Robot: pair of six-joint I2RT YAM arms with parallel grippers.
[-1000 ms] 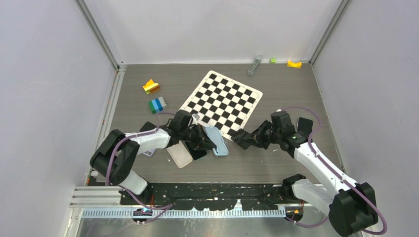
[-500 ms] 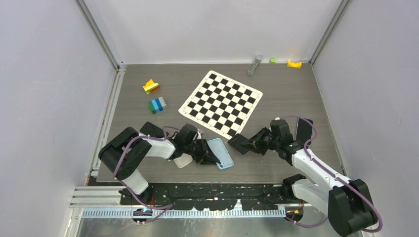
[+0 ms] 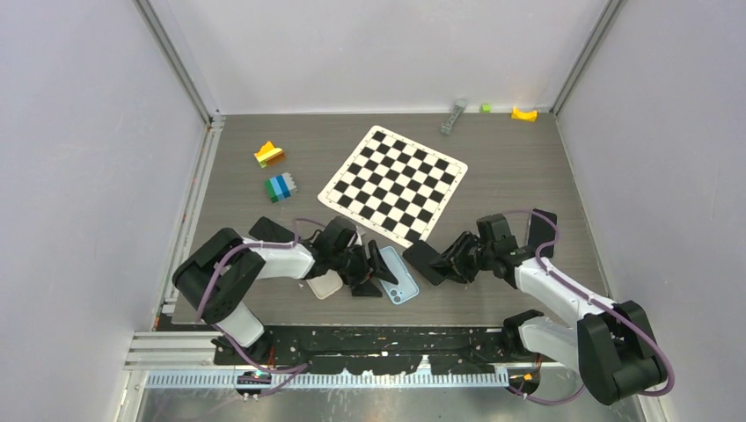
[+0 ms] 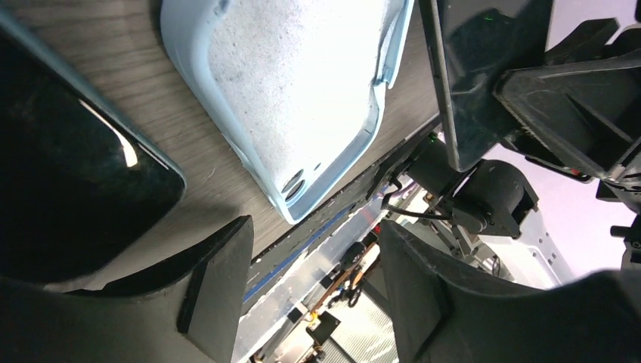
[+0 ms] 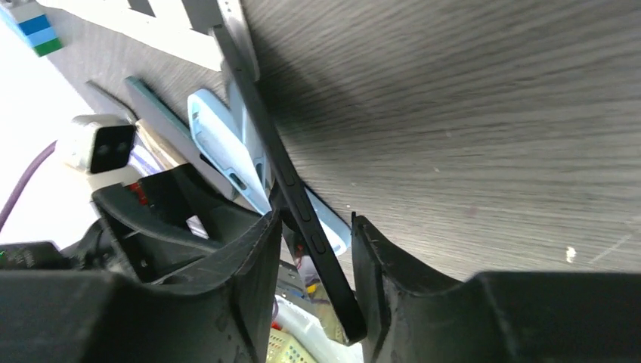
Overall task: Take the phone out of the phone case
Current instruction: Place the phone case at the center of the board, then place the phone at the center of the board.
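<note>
Surface: dark grey wood-grain tabletop point(image 3: 528, 167), matte, faint scratches visible in the right wrist view.
Room: pale grey walls point(image 3: 378, 53) on three sides, with slanted aluminium frame posts point(image 3: 176, 61) at the far corners.
Near edge: black perforated base plate point(image 3: 378, 338) carrying both arm bases, with a ribbed aluminium rail point(image 3: 352, 378) in front of it.
Mid-table: black-and-white checkered mat point(image 3: 394, 183), lying flat and turned diagonally.
Left side: yellow-and-orange block point(image 3: 269, 154) and blue-green-white block stack point(image 3: 281, 187), near each other.
Far edge: grey bar-shaped piece point(image 3: 453, 115), tiny green cube point(image 3: 485, 107) and yellow curved piece point(image 3: 524, 112).
Task things: light blue soft phone case point(image 3: 398, 275), empty, flat on the table with its pale lining up. Slim black phone point(image 3: 424, 261) out of it, tilted on edge just to the right.
Left gripper point(image 4: 310, 246): fingers apart, nothing between them, low over the table beside the case.
Right gripper point(image 5: 314, 227): fingers set wider than the phone's thin edge. Phone between them, close against one finger, with a gap at the other.
Nearby: translucent whitish case point(image 3: 325, 285) beneath the left arm.
</note>
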